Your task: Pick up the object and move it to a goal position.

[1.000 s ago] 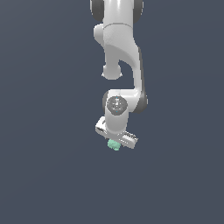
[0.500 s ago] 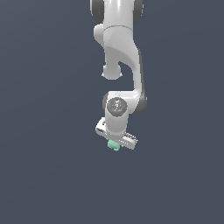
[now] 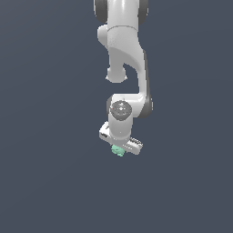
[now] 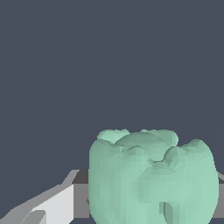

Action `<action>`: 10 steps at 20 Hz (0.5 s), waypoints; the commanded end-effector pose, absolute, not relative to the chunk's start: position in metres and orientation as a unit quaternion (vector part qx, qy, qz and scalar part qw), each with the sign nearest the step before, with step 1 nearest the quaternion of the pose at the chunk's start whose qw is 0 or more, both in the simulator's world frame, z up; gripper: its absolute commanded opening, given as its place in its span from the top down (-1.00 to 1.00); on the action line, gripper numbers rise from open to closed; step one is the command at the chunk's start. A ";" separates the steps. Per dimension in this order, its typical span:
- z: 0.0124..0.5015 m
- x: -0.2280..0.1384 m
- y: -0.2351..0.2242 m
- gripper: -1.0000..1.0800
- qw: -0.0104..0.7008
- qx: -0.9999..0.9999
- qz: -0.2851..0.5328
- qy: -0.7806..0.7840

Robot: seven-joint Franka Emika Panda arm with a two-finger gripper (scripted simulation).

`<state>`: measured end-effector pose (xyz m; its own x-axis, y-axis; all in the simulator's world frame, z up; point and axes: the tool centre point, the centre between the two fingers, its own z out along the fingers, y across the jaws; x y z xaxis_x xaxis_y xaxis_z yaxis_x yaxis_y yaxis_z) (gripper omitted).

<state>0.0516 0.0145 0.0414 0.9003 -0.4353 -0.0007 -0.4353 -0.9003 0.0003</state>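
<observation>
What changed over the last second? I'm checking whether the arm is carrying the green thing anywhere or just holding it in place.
Nothing visibly changed. The gripper stays shut on the mint-green object, and arm and object sit at the same spot in the exterior view as one second and half a second ago. The wrist view shows the object filling the space at the fingers.

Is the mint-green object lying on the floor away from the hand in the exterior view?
No. The mint-green object sits right at the underside of the white hand, between its fingers, not lying apart from it.
</observation>
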 end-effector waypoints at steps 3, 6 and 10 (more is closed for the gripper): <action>0.050 0.046 0.007 1.00 0.000 0.975 0.000 -0.224; 0.059 0.039 -0.003 1.00 0.000 0.975 0.000 -0.224; 0.077 0.026 -0.020 1.00 0.000 0.975 0.000 -0.224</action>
